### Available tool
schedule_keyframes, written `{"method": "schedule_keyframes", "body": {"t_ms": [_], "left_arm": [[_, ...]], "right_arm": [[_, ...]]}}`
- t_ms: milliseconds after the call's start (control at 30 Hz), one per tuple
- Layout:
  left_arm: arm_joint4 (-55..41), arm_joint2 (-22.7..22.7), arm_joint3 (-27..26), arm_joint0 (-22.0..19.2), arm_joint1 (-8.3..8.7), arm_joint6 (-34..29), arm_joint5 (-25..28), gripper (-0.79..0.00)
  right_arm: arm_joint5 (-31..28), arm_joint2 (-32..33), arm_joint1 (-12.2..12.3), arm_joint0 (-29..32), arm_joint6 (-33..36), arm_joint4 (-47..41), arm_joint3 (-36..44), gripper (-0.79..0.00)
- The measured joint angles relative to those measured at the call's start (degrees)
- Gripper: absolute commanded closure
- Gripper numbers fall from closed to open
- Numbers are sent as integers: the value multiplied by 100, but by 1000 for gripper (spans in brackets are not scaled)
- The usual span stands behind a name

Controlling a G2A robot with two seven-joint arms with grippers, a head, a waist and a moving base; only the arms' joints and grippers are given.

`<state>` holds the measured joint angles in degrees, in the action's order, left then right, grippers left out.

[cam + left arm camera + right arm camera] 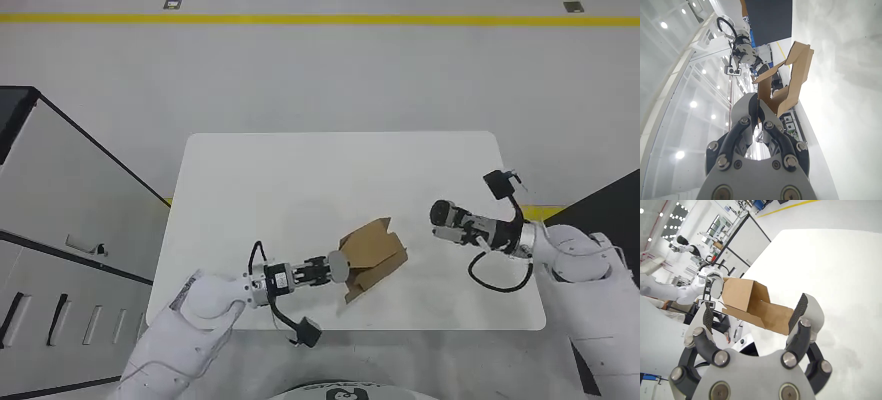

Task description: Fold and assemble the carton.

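A brown cardboard carton [372, 258] stands partly opened near the front middle of the white table [300, 190], its flaps loose. My left gripper [338, 268] is at the carton's left end, shut on one cardboard flap. In the left wrist view the flap [763, 91] runs between the closed fingers [751, 106], and the carton [797, 75] spreads beyond them. My right gripper [438, 214] is to the right of the carton, apart from it and open. In the right wrist view its gripper [755, 311] frames the carton [745, 298] farther off, with the other gripper [716, 289] at the far end.
A grey cabinet [60, 230] stands left of the table. A yellow floor line [320, 19] runs along the back. The table's back half [340, 170] is bare white surface.
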<state>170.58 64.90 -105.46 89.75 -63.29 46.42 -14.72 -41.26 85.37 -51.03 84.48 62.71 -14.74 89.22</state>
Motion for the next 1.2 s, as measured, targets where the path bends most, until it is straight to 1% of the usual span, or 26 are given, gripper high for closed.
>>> {"method": "schedule_keyframes", "body": {"t_ms": [133,233,333,433,533,733,1200], "left_arm": [[-218,-3,-16,-155,22,315,-200,0],[-270,-14,-9,-249,42,550,-279,0],[-302,-38,-9,-293,61,714,-319,0],[-361,-47,-6,-297,76,743,-337,0],[-438,-28,7,-287,88,670,-353,0],[-659,-3,18,-283,113,642,-370,0],[-780,-61,50,-374,159,648,-376,0]], "right_arm": [[781,-414,39,-319,814,-1598,-278,-785],[1210,-518,60,-520,1243,-2407,-438,-785],[1499,-570,72,-659,1533,-2848,-541,-785],[1709,-618,77,-749,1743,-3018,-593,-785],[1823,-676,79,-805,1858,-2983,-578,-785],[1807,-796,78,-807,1842,-2925,-431,-785],[1796,-1023,123,-789,1831,-2886,-205,-785]]}}
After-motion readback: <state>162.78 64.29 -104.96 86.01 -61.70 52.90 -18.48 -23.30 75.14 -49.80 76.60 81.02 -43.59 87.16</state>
